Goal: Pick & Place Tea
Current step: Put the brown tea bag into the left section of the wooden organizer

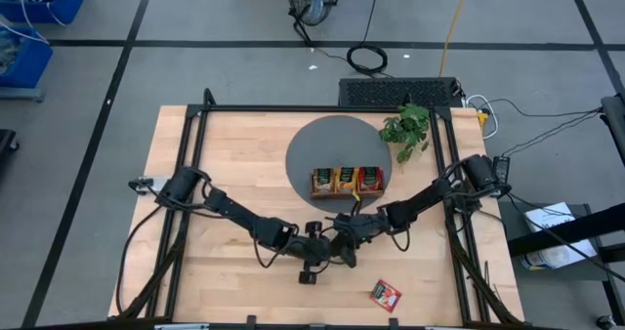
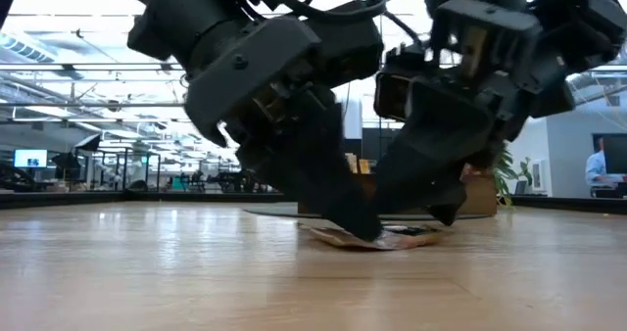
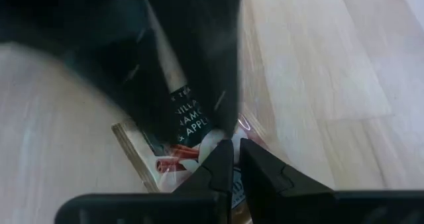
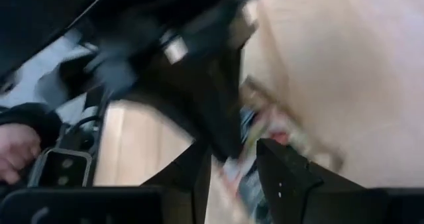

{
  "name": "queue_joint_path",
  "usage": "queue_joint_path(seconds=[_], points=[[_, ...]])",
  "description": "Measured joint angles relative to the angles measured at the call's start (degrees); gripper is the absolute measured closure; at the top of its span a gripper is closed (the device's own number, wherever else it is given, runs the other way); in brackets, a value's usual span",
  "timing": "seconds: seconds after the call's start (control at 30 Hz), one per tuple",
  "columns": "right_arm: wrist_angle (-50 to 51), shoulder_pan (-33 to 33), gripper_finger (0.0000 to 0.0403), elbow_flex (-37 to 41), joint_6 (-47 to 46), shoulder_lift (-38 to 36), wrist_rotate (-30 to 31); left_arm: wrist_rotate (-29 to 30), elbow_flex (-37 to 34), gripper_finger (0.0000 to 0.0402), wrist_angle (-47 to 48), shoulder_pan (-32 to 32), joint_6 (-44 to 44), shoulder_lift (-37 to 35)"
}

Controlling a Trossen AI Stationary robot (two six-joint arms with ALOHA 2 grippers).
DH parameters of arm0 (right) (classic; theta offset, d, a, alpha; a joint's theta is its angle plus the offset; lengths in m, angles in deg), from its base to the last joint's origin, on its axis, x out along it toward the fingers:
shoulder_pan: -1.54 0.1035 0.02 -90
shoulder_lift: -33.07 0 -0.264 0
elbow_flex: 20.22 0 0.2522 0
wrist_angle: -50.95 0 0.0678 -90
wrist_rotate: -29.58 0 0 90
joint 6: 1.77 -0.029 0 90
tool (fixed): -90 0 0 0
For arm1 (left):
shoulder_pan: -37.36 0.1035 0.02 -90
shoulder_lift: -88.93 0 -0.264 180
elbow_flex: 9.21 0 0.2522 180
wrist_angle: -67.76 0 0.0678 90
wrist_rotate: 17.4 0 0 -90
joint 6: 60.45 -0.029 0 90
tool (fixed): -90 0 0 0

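Note:
A pale beige tea sachet (image 3: pixel 151 159) with a cinnamon picture and a dark green label lies flat on the wooden table (image 1: pixel 234 154), near its middle front. Both grippers stand over it, tips close together. My left gripper (image 3: pixel 236 151) is shut, its tips down on the sachet (image 2: pixel 392 239). My right gripper (image 4: pixel 233 168) is open, slanting down from the right, with one end of the sachet showing blurred between its fingers. A red tea sachet (image 1: pixel 386 294) lies alone near the front edge. More tea stands in the wooden tray (image 1: pixel 347 181). My left gripper presses its shut fingertips (image 3: pixel 224 159) down on the sachet's upper face (image 3: pixel 199 141), slanting down from the table's left. The sachet lies flat on the table under the tips. My right gripper has its fingers on either side of the sachet's end; whether they touch it I cannot tell.
The three-compartment tray sits on a round grey mat (image 1: pixel 312 144) at the table's far middle, and a small green plant (image 1: pixel 406 127) stands at the mat's far right. A black frame (image 1: pixel 195 174) runs along the table's sides. Bare wood lies to the left and near front.

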Motion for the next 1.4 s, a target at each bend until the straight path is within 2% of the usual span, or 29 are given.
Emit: queue_joint_path(seconds=[0.1, 0.27, 0.43, 0.57, 0.67, 0.83, 1.13, 1.4], points=[[2.27, -0.62, 0.0293, 0.02, -0.35, -0.21, -0.39, -0.38, 0.03, 0.0367, -1.04, 0.07, -0.21, 0.59], [5.54, -1.68, 0.0293, 0.05, 4.82, -4.20, -0.31, -0.76, 0.01, 0.0367, -1.52, 0.07, -0.60, 0.67], [20.78, -1.64, 0.0294, 0.43, 9.09, -13.58, -0.48, -0.82, -0.04, 0.0367, -1.42, 0.14, -0.82, 0.70], [27.64, -1.22, 0.0294, 0.22, 5.65, -18.67, 3.36, -0.94, -0.12, 0.0367, -2.46, 0.18, -1.53, 0.79], [26.99, -0.81, 0.0294, 0.26, 2.05, -18.48, 3.81, -1.01, -0.21, 0.0367, -3.96, 0.26, -2.10, 0.91], [26.66, -0.84, 0.0293, 0.22, -1.47, -15.22, -0.69, -1.12, -0.23, 0.0367, -5.57, 0.59, -2.26, 0.96], [15.96, -0.88, 0.0293, -0.07, -3.60, -7.20, -7.79, -1.17, -0.28, 0.0367, -8.93, 2.45, -2.90, 1.08], [16.70, -0.86, 0.0293, 0.02, -3.82, -6.77, -7.98, -0.99, -0.32, 0.0367, -12.04, 3.57, -2.80, 1.11]])
